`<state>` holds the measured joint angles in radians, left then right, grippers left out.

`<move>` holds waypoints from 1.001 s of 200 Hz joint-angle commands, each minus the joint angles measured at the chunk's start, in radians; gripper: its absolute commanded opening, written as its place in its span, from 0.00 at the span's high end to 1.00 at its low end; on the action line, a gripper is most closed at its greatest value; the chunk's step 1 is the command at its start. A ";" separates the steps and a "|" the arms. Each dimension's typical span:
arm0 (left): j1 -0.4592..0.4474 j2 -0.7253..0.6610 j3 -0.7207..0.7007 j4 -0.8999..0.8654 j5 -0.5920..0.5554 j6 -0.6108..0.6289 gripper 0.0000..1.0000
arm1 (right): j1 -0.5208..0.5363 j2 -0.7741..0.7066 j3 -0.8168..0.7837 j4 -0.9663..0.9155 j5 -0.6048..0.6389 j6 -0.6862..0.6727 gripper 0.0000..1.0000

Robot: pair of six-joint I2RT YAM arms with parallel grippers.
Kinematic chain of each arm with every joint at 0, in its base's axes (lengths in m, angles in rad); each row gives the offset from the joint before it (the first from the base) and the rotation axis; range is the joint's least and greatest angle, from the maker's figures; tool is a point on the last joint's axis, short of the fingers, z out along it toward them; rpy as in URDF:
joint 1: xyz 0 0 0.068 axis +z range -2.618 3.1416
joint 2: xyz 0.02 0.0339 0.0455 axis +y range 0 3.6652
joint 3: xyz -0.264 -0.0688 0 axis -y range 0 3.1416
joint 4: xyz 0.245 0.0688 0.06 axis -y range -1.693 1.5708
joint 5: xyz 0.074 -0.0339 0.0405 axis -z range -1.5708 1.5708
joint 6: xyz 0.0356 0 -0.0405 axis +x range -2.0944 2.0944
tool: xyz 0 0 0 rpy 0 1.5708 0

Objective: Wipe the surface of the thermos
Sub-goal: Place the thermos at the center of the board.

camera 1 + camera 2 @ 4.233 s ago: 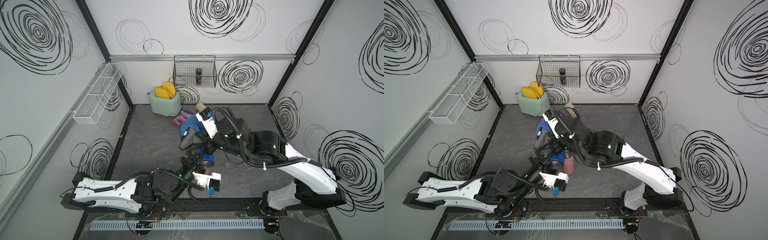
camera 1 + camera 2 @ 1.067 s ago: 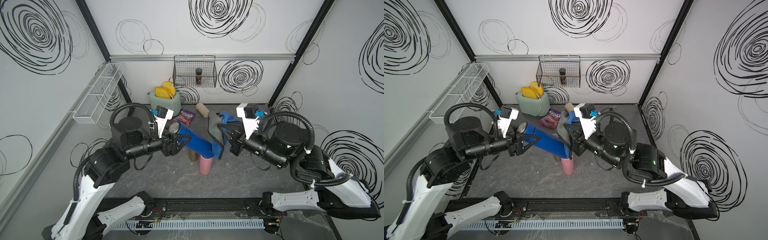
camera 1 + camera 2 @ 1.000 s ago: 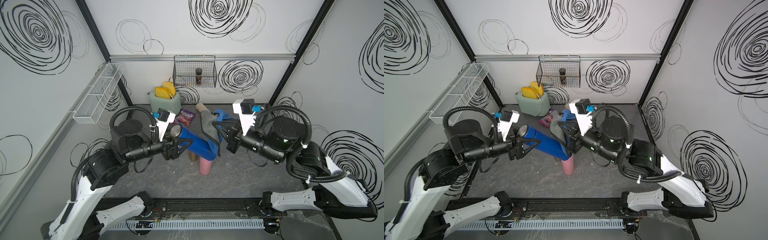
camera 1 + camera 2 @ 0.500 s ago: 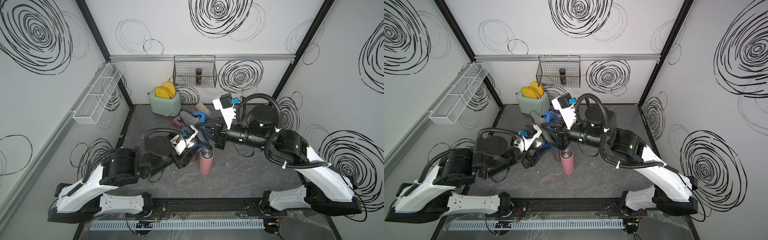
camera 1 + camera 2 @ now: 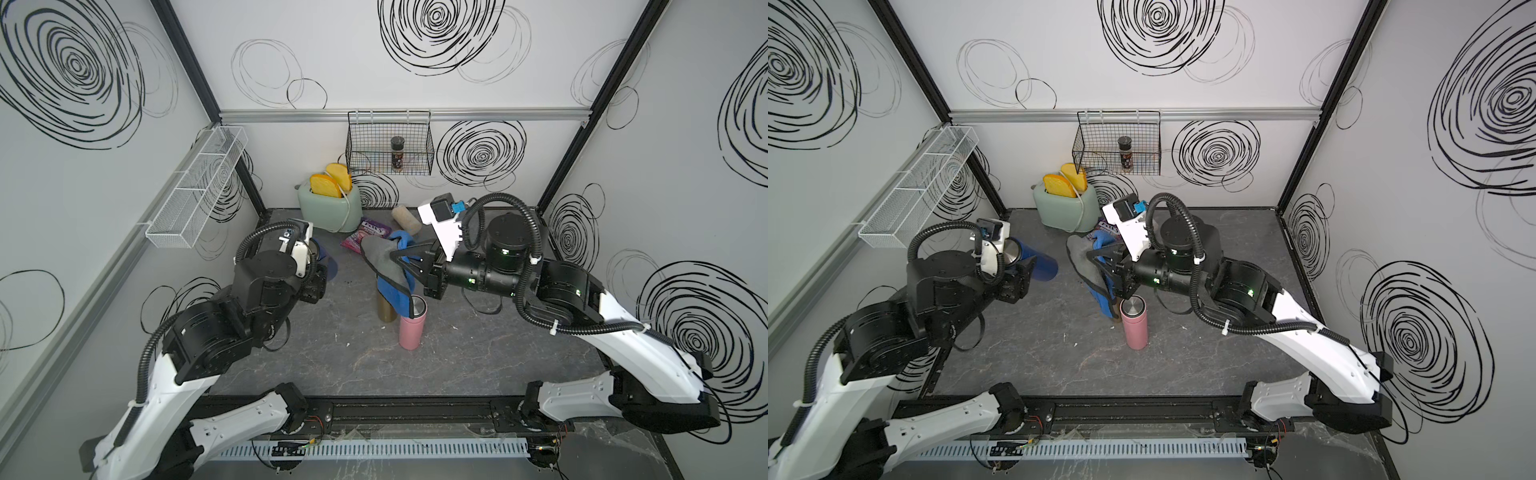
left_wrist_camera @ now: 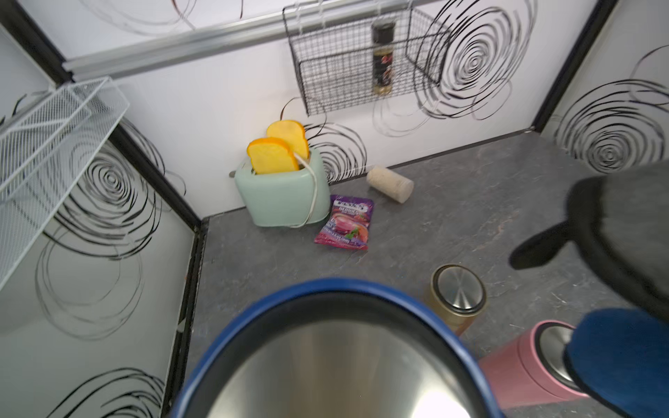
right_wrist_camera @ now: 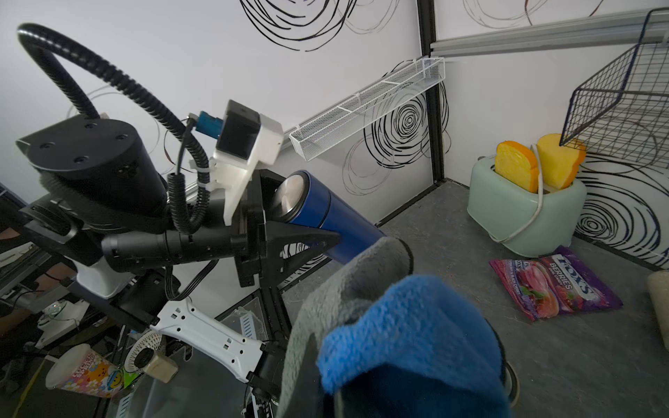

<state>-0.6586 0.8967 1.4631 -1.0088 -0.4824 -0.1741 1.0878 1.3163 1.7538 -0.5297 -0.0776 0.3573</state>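
Thermos (image 5: 1036,258) swung left; basket (image 5: 1084,154) holds jar (image 5: 1125,154).

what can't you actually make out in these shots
- gold thermos: partly behind the hanging cloth in a top view
- blue thermos: left wrist view shows only its lid end, cut off by the frame edge
- right hand: partly covered by the cloth in the right wrist view
- spice jar: label too small to read in both top views
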 commanded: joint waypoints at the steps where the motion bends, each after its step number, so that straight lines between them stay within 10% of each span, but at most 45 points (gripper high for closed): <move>1: 0.165 -0.020 -0.104 0.042 0.289 -0.037 1.00 | -0.003 0.025 0.012 0.023 0.013 -0.019 1.00; 32: 0.359 -0.039 -0.262 0.116 0.497 -0.016 1.00 | -0.005 0.083 0.015 0.018 0.013 -0.039 1.00; 74: 0.367 -0.078 -0.423 0.237 0.426 -0.071 1.00 | -0.019 0.122 -0.019 0.061 -0.012 -0.041 1.00; 200: 0.159 -0.021 -0.628 0.484 0.180 -0.157 1.00 | -0.118 0.094 -0.157 0.134 -0.047 -0.031 1.00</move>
<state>-0.4889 0.8608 0.8463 -0.6632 -0.2497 -0.2981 0.9916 1.4460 1.6157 -0.4397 -0.1013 0.3283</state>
